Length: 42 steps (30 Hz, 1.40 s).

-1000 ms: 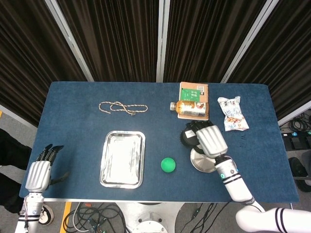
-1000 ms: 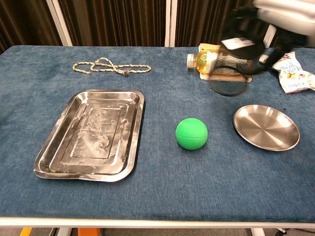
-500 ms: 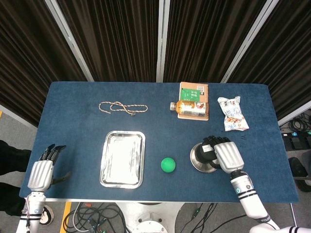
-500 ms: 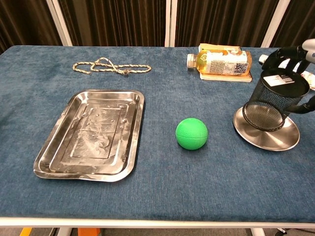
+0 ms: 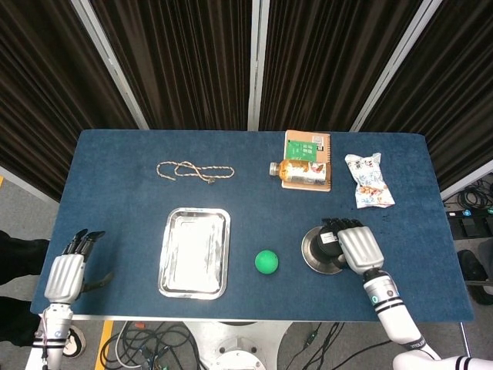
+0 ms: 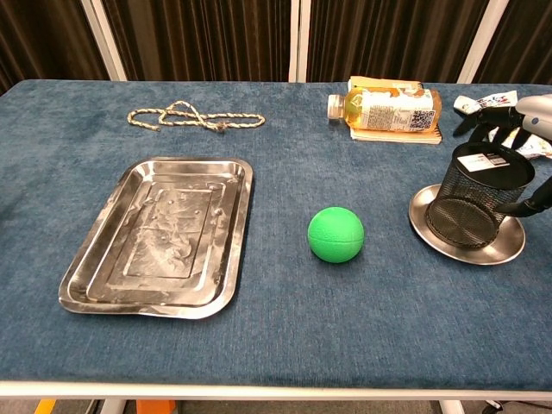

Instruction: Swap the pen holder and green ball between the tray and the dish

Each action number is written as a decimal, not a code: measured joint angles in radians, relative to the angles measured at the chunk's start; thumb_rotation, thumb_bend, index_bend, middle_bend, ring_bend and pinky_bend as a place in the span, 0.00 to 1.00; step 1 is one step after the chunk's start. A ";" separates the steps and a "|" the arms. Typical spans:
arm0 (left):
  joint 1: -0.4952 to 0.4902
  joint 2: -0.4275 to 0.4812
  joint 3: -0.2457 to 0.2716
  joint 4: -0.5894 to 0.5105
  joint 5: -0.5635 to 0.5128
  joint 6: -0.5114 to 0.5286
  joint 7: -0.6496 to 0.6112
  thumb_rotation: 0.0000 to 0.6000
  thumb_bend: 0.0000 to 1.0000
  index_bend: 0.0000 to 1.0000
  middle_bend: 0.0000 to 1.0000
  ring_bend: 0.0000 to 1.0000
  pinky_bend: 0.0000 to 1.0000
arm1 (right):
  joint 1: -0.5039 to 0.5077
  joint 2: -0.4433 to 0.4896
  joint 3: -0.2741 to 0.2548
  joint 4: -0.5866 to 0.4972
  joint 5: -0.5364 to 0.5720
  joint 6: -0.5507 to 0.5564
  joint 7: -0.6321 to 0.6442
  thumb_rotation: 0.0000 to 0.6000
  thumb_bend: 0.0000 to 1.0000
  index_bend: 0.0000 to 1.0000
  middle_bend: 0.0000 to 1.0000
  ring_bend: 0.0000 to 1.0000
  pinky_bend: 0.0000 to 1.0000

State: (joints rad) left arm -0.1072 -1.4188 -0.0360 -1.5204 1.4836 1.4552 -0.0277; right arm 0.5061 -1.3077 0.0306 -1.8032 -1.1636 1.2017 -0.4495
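The black mesh pen holder (image 6: 479, 197) stands upside down on the round steel dish (image 6: 511, 246) at the table's right. My right hand (image 6: 522, 121) wraps around it, fingers behind its top edge and thumb on its right side; the head view shows that hand (image 5: 359, 247) just right of the pen holder (image 5: 326, 245) and the dish (image 5: 308, 253). On the blue cloth between dish and tray lies the green ball (image 6: 335, 234) (image 5: 266, 261). The steel tray (image 6: 164, 233) (image 5: 194, 252) has nothing in it. My left hand (image 5: 65, 274) hangs at the table's left edge, fingers straight, holding nothing.
A knotted rope (image 6: 194, 115) lies at the back left. A drink bottle (image 6: 384, 107) lies on its side on a notebook (image 5: 308, 145) at the back, with a snack bag (image 5: 368, 179) to its right.
My right hand carried the pen holder from the air near the bottle down onto the dish, where it now stands upside down. Ball, tray and left hand have stayed put.
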 measured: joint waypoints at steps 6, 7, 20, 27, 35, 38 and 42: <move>-0.010 0.003 -0.007 -0.015 0.009 0.001 0.010 1.00 0.13 0.15 0.15 0.07 0.21 | -0.017 0.042 0.007 -0.024 -0.041 -0.003 0.075 1.00 0.00 0.00 0.00 0.00 0.04; -0.015 0.004 -0.010 -0.020 0.011 -0.002 0.013 1.00 0.13 0.15 0.15 0.07 0.21 | -0.021 0.047 0.007 -0.028 -0.048 0.000 0.086 1.00 0.00 0.00 0.00 0.00 0.04; -0.169 0.008 -0.041 -0.134 0.063 -0.170 0.091 1.00 0.13 0.15 0.15 0.07 0.22 | -0.179 0.152 0.017 -0.051 -0.263 0.284 0.370 1.00 0.00 0.00 0.00 0.00 0.04; -0.356 -0.071 -0.080 -0.197 0.092 -0.369 0.179 1.00 0.13 0.15 0.15 0.07 0.22 | -0.264 0.201 0.057 0.005 -0.289 0.390 0.580 1.00 0.00 0.00 0.01 0.00 0.04; -0.530 -0.222 -0.129 -0.158 0.036 -0.553 0.287 1.00 0.13 0.15 0.15 0.07 0.22 | -0.318 0.220 0.084 0.092 -0.269 0.408 0.716 1.00 0.00 0.00 0.01 0.00 0.04; -0.574 -0.267 -0.143 -0.117 0.021 -0.581 0.315 1.00 0.13 0.15 0.15 0.07 0.22 | -0.330 0.226 0.092 0.114 -0.260 0.401 0.744 1.00 0.00 0.00 0.01 0.00 0.04; -0.631 -0.316 -0.161 -0.051 -0.008 -0.619 0.337 1.00 0.13 0.15 0.15 0.07 0.22 | -0.338 0.229 0.103 0.124 -0.261 0.389 0.758 1.00 0.00 0.00 0.01 0.00 0.04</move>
State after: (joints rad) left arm -0.7385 -1.7350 -0.1974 -1.5713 1.4756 0.8362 0.3090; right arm 0.1684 -1.0787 0.1337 -1.6792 -1.4243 1.5911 0.3082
